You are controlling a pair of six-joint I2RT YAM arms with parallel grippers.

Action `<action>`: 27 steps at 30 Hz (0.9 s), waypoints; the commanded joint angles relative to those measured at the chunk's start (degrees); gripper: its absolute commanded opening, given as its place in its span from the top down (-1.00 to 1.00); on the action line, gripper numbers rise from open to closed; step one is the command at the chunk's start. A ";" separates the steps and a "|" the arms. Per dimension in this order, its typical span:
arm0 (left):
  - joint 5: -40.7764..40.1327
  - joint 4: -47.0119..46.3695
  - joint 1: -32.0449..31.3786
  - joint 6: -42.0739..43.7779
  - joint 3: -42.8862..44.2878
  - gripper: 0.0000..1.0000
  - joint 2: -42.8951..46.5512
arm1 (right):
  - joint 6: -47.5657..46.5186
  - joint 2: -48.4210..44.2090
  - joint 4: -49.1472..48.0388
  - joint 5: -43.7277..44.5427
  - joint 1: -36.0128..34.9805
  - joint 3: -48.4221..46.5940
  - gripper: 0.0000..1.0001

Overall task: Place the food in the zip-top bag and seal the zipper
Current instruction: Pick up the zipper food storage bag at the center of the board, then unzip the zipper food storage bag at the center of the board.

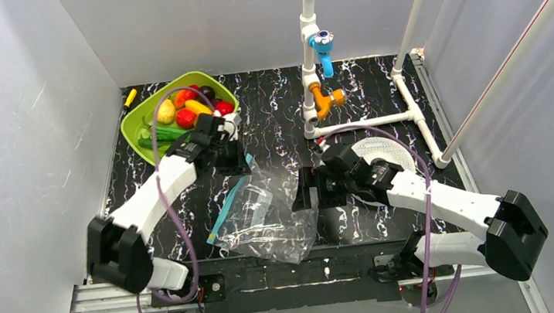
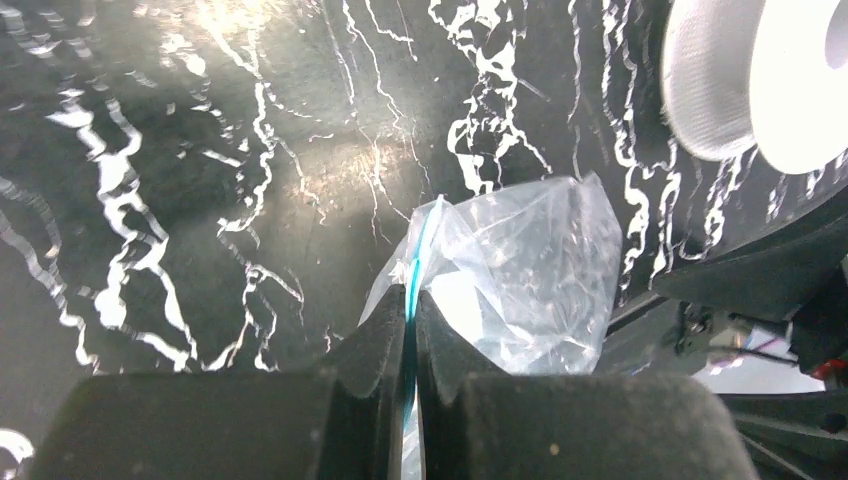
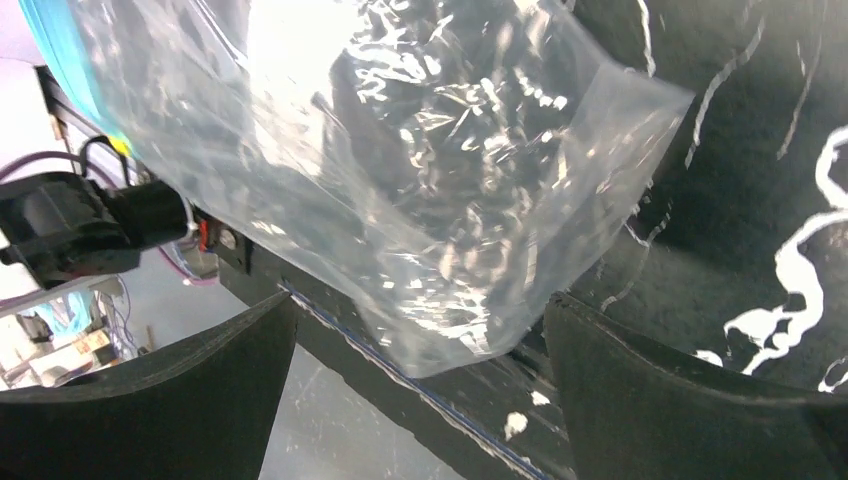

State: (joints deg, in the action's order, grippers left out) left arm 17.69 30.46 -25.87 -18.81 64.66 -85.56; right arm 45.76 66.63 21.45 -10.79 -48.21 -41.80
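Observation:
The clear zip-top bag (image 1: 265, 216) hangs from my left gripper over the black marbled table between my arms, and nothing shows inside it. Its light blue zipper (image 1: 225, 206) runs along its left edge. My left gripper (image 1: 233, 163) is shut on the far end of the zipper (image 2: 413, 262), with the bag (image 2: 520, 270) bulging just beyond the fingertips. My right gripper (image 1: 303, 194) is open at the bag's right side. In the right wrist view the bag's corner (image 3: 400, 180) hangs between its spread fingers (image 3: 200, 400), untouched. The food (image 1: 186, 118) sits in the lime-green tray.
The lime-green tray (image 1: 131, 125) is at the back left, behind my left gripper. A white pipe frame (image 1: 364, 124) with blue and orange fittings stands at the back right. A white perforated disc (image 1: 378, 150) lies by my right arm. The table's near edge (image 3: 420, 400) is under the right gripper.

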 commanded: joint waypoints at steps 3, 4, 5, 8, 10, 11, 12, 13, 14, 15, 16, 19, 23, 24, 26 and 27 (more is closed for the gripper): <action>-20.94 3.10 0.20 -23.52 -7.29 1.00 20.05 | -2.63 -0.52 1.11 13.98 -6.48 -11.17 -0.96; -22.90 3.85 0.20 -29.11 -8.67 1.00 22.57 | -3.10 -0.24 1.35 16.22 -7.85 -12.61 -0.95; -23.38 3.89 0.18 -32.87 -9.96 1.00 24.82 | -4.04 0.04 1.32 18.58 -9.38 -13.93 -0.95; -25.51 7.25 0.20 -41.26 -10.26 1.00 29.87 | -7.53 0.79 -0.49 25.89 -14.66 -16.32 -0.94; -27.46 11.62 0.20 -46.01 -9.10 1.00 31.33 | -9.70 1.45 -3.10 30.32 -18.09 -17.18 -0.93; -28.00 13.24 0.20 -48.99 -9.07 1.00 32.10 | -10.55 1.92 -4.29 31.64 -19.57 -17.87 -0.93; -27.67 13.35 0.20 -51.20 -9.80 1.00 32.96 | -11.41 2.70 -5.39 32.47 -20.92 -18.60 -0.94; -27.03 12.32 0.18 -52.60 -10.92 1.00 33.87 | -12.26 3.68 -6.10 32.98 -22.07 -19.57 -0.94; -26.44 11.44 0.20 -53.92 -12.00 1.00 34.87 | -12.92 4.60 -5.98 33.59 -23.09 -20.75 -0.95; -25.86 10.83 0.20 -56.11 -13.07 1.00 35.76 | -13.66 5.59 -5.68 34.14 -24.16 -21.98 -0.95; -25.57 10.67 0.20 -57.51 -14.09 1.00 36.61 | -14.39 6.36 -4.81 34.46 -25.11 -23.20 -0.95; -24.54 8.51 0.20 -59.70 -17.47 1.00 39.29 | -17.59 7.91 -3.32 35.15 -28.44 -25.60 -0.96; -23.59 5.31 0.21 -61.09 -20.44 1.00 41.74 | -21.42 8.60 -1.75 36.30 -30.33 -25.65 -0.76; -22.89 4.40 0.20 -61.16 -21.09 1.00 41.90 | -22.30 8.60 -1.70 35.66 -30.35 -25.43 -0.74; -20.96 3.04 0.20 -61.48 -22.23 1.00 41.70 | -25.11 8.75 -1.53 33.74 -30.43 -25.28 -0.72; -19.81 2.38 0.20 -62.05 -22.80 1.00 41.57 | -26.62 9.08 -1.25 33.09 -30.51 -25.44 -0.68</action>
State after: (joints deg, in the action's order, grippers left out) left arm -5.06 36.47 -25.71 -77.91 43.64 -44.36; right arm 26.15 75.48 19.88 22.46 -78.52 -65.25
